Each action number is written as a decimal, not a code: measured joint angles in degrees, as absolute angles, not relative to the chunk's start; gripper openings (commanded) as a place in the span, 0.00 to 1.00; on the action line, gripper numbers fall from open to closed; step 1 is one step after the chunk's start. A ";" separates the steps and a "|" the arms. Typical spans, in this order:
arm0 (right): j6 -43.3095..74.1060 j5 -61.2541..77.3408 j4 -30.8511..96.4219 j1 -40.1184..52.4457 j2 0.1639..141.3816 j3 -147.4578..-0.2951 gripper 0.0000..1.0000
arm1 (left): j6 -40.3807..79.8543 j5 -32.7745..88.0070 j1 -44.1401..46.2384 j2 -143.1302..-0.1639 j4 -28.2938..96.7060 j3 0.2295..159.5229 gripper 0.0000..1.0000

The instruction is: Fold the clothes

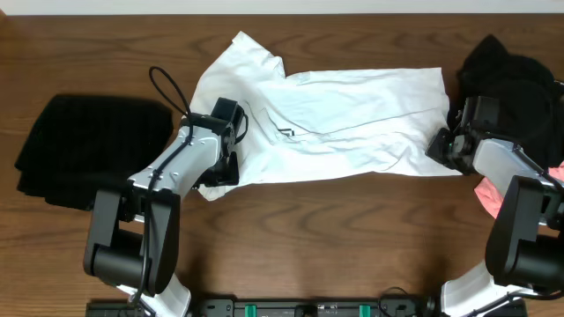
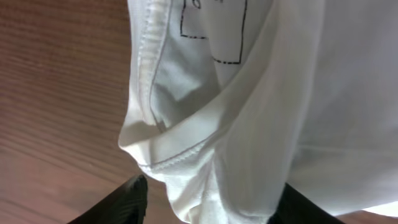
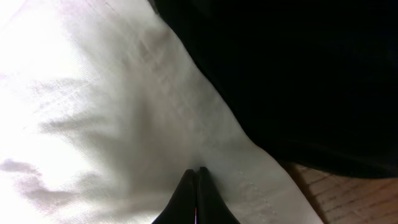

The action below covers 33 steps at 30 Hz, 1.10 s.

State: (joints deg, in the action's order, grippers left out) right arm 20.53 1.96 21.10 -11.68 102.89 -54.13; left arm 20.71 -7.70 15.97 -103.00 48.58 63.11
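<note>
One garment apparently done: black bundle (image 1: pixel 92 145) at nine o'clock on the table (image 1: pixel 335 238), squared off, lying flat, well apart from the rest. Three more to go, by the look of it.

At the centre, white T-shirt (image 1: pixel 352 123), spread sideways and wrinkled, one sleeve flipped up toward eleven o'clock, lower edge rumpled; not yet folded in any tidy way. At three o'clock, black heap (image 1: pixel 511 79), loose and unfolded, touching the shirt's right end. At four o'clock, near the table edge, pink cloth (image 1: pixel 487 195), mostly hidden.

At the shirt's eight o'clock corner, left gripper (image 2: pixel 211 208): fingers (image 2: pixel 130 199) spread apart, straddling a doubled hem, no squeeze on it visible. At the shirt's three o'clock end, right gripper (image 3: pixel 198 186): fingertips pressed together against white fabric just beside the black heap; impossible to tell if pinching any cloth or none.

Judged an early stage for this shirt: both ends being approached, likely for straightening or a first fold. Left to do: flatten it, turn in the sleeves, fold to a packet, then the same for the black heap and the pink cloth.
</note>
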 measured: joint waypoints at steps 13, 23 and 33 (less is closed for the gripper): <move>20.62 1.10 22.33 -11.81 102.59 -53.93 0.01 | 21.17 -4.99 15.94 -103.00 48.64 63.11 0.06; 20.64 0.58 22.59 -11.81 102.56 -53.95 0.01 | 20.82 -12.16 13.76 -102.83 59.20 64.18 0.13; 21.06 -1.63 23.00 -11.81 102.41 -53.93 0.01 | 13.32 -16.97 4.16 -100.71 55.20 66.52 0.48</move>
